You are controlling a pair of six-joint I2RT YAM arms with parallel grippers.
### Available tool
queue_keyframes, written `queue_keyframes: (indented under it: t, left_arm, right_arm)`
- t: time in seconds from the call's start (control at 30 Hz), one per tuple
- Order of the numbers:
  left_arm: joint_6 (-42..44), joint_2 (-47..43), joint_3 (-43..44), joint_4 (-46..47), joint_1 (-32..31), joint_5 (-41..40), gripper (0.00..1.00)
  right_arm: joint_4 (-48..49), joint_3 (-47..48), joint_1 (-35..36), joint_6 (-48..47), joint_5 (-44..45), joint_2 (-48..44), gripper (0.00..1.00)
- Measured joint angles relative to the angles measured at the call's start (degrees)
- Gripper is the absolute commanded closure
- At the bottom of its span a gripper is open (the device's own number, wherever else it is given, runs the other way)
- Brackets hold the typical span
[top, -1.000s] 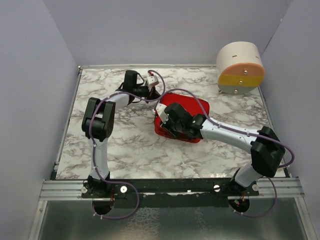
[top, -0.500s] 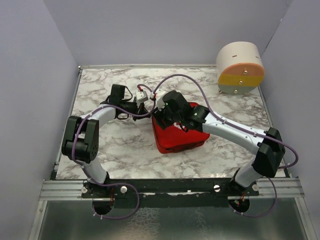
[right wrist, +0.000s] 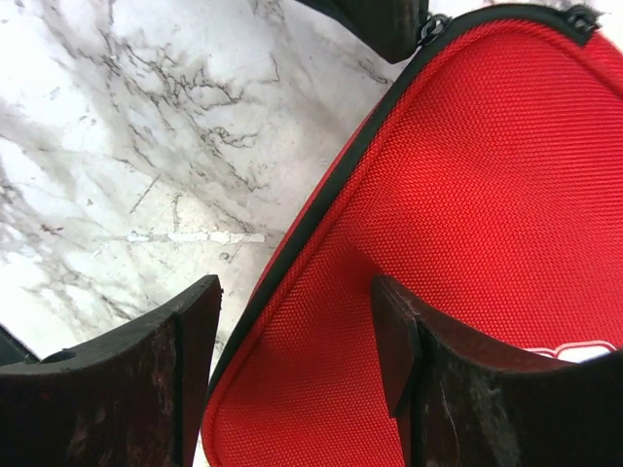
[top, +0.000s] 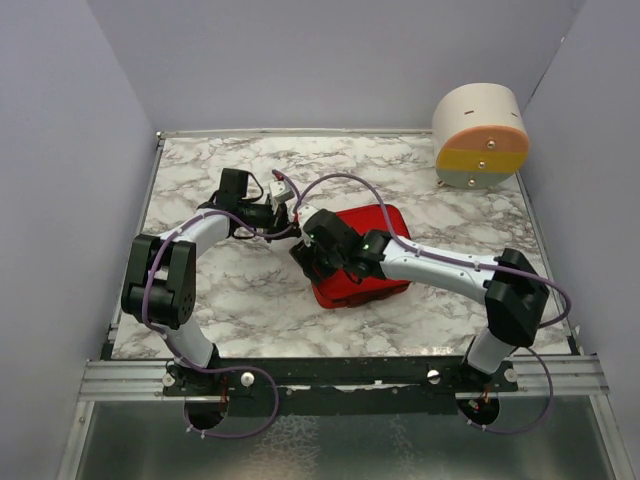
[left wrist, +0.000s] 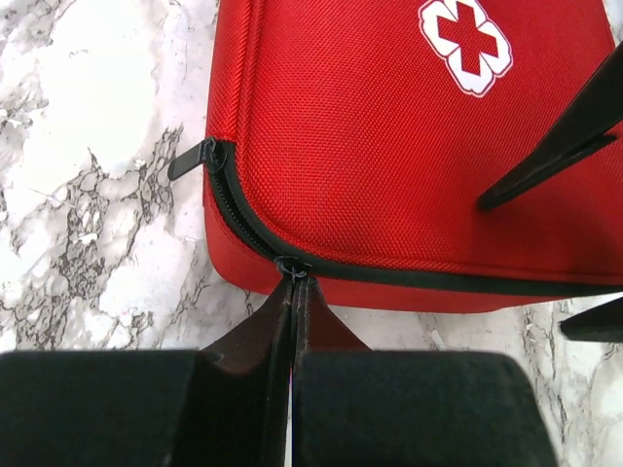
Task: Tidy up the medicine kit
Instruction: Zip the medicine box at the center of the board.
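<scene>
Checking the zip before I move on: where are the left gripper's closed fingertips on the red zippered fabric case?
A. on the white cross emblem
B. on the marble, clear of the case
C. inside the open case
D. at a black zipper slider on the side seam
D: the left wrist view shows the left gripper shut on a black zipper slider on the seam of the closed red zippered fabric case.

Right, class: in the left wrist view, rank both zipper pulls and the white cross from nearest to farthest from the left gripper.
1. Front zipper pull: pinched by the left gripper, bottom centre.
2. Corner zipper pull: up-left, on the medicine kit at its rounded corner.
3. White cross: far upper right.
</scene>
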Motion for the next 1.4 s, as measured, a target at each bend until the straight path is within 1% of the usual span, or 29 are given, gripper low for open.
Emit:
queue_keyframes:
  t: [0.03, 0.07, 0.1, 0.13, 0.17, 0.2, 0.3, 0.57, 0.6, 0.67, 0.77, 0.8, 0.83, 0.87, 0.9, 0.93, 0.97, 1.0, 1.03, 1.23, 1.4]
  left_arm:
    - [-0.22, 0.0, 0.0, -0.02, 0.02, 0.0, 1.0]
    - [-0.55, 0.0, 0.0, -0.15, 0.04, -0.02, 1.0]
    - [-0.76, 0.0, 0.0, -0.31, 0.11, -0.02, 1.0]
    - [-0.94, 0.0, 0.0, -0.33, 0.15, -0.13, 1.0]
    - [-1.16, 0.0, 0.0, -0.52, 0.31, -0.13, 1.0]
    - [-1.36, 0.02, 0.0, -0.83, 0.42, -0.13, 1.0]
    - [-2.1, 0.02, 0.0, -0.52, 0.81, -0.33, 1.0]
    - [-2.86, 0.2, 0.11, -0.26, 1.22, 0.37, 1.0]
    - [-2.99, 0.31, 0.15, -0.26, 1.29, 0.57, 1.0]
    - [-3.28, 0.7, 0.37, -0.28, 1.53, 1.16, 1.0]
    - [-3.45, 1.14, 0.57, -0.22, 1.66, 1.57, 1.0]
    - [-3.48, 1.2, 0.57, -0.15, 1.75, 1.6, 1.0]
    - [-3.48, 1.25, 0.57, -0.07, 1.81, 1.64, 1.0]
    - [-3.48, 1.25, 0.57, -0.02, 1.81, 1.66, 1.0]
    - [-3.48, 1.25, 0.57, 0.0, 1.84, 1.66, 1.0]
    - [-3.48, 1.25, 0.57, 0.02, 1.88, 1.68, 1.0]
    - [-3.48, 1.25, 0.57, 0.02, 1.92, 1.73, 1.0]
    - [-3.48, 1.25, 0.57, 0.07, 1.99, 1.79, 1.0]
    - [-3.48, 1.25, 0.57, 0.09, 2.05, 1.88, 1.0]
    - [-3.5, 1.4, 0.85, 0.68, 2.84, 3.43, 1.0]
    - [-3.82, 5.07, 5.18, 0.37, 3.39, 4.83, 1.0]
  right_arm:
    - [0.07, 0.0, 0.35, 0.24, 0.42, 0.76, 0.37]
    - [0.15, 0.07, 0.72, 0.7, 1.2, 1.81, 0.4]
    - [0.11, 0.28, 1.01, 0.96, 1.95, 2.6, 0.51]
    - [-0.2, 0.85, 1.29, 1.25, 2.95, 3.37, 0.78]
    - [-0.85, 1.68, 1.44, 1.53, 4.31, 4.11, 0.96]
    - [-1.95, 2.67, 1.53, 1.79, 5.68, 4.87, 0.99]
    - [-4.09, 5.55, 2.03, 4.59, 7.72, 6.78, 0.99]
    - [-5.16, 5.95, 2.97, 6.1, 10.99, 7.1, 0.99]
    - [-5.18, 5.95, 3.06, 6.1, 11.19, 7.1, 0.94]
    - [-5.22, 5.95, 3.17, 6.23, 11.54, 7.19, 0.66]
    - [-5.97, 6.38, 3.37, 7.08, 12.72, 8.24, 0.41]
    - [-6.49, 6.86, 3.54, 7.15, 13.31, 8.85, 0.36]
    - [-7.08, 7.45, 3.74, 7.3, 14.03, 9.62, 0.36]
    - [-7.82, 8.22, 4.04, 7.61, 14.93, 10.45, 0.37]
    - [-8.61, 9.05, 4.37, 7.78, 15.91, 11.39, 0.43]
    - [-9.42, 9.92, 4.7, 7.91, 16.76, 12.33, 0.56]
    - [-10.47, 11.02, 5.05, 8.09, 18.32, 13.35, 0.84]
    - [-11.45, 11.8, 5.18, 7.85, 19.78, 14.05, 0.98]
    - [-12.37, 12.41, 5.16, 8.13, 20.85, 14.58, 0.99]
    - [-13.25, 11.98, 5.68, 9.03, 24.2, 14.23, 0.99]
    - [-10.49, 9.62, 5.79, 8.09, 24.09, 12.79, 0.99]
